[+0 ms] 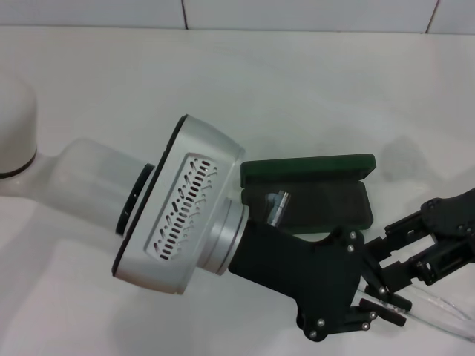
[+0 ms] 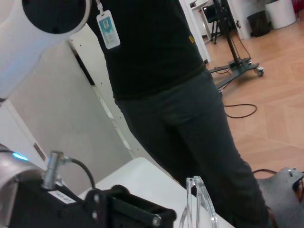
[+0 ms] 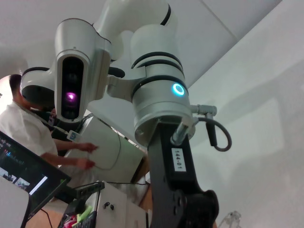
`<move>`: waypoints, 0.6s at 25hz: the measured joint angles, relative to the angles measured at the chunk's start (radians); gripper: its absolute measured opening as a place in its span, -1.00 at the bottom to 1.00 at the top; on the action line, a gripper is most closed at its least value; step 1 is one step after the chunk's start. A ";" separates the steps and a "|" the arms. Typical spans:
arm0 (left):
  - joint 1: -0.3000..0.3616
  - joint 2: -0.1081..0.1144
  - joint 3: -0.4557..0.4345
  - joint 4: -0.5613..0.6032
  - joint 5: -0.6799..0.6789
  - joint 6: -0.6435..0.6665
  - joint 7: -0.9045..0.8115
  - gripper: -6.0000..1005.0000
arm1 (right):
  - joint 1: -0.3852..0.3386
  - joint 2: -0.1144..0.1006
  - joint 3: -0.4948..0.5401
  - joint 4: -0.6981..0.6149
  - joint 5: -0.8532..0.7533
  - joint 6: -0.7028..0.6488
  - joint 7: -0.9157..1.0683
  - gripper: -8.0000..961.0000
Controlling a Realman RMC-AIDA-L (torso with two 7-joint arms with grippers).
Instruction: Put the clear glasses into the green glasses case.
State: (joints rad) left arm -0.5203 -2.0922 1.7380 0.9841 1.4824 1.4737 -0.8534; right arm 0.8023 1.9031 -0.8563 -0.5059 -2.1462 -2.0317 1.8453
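The hard, rounded green glasses case lies open mid-table. Near the table's front edge, left gripper and right gripper meet over the clear glasses; the left is closed on the glasses, the right's finger state unreadable.

A smooth white table fills the head view, and a wall of large white tiles with thin dark joints runs along its far edge. The left wrist view shows a standing person in a black shirt and dark trousers with a white ID badge hanging on the chest, beside a white perforated panel, with a light wooden floor, a black wheeled stand and a black cable behind. In the right wrist view a seated person in a white shirt reaches both hands forward near a dark tilted monitor.
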 joint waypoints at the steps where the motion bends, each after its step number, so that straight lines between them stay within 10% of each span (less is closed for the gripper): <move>1: 0.001 0.000 0.000 -0.001 -0.001 -0.002 0.007 -0.88 | 0.000 0.000 -0.001 0.000 0.000 0.000 0.000 0.47; 15: 0.002 -0.003 -0.015 -0.055 -0.054 -0.042 0.047 -0.88 | -0.033 -0.020 0.107 -0.088 0.002 0.101 0.013 0.45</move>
State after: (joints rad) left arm -0.5179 -2.0953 1.7233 0.9291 1.4282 1.4312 -0.8064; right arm 0.7696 1.8827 -0.7496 -0.5935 -2.1446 -1.9308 1.8587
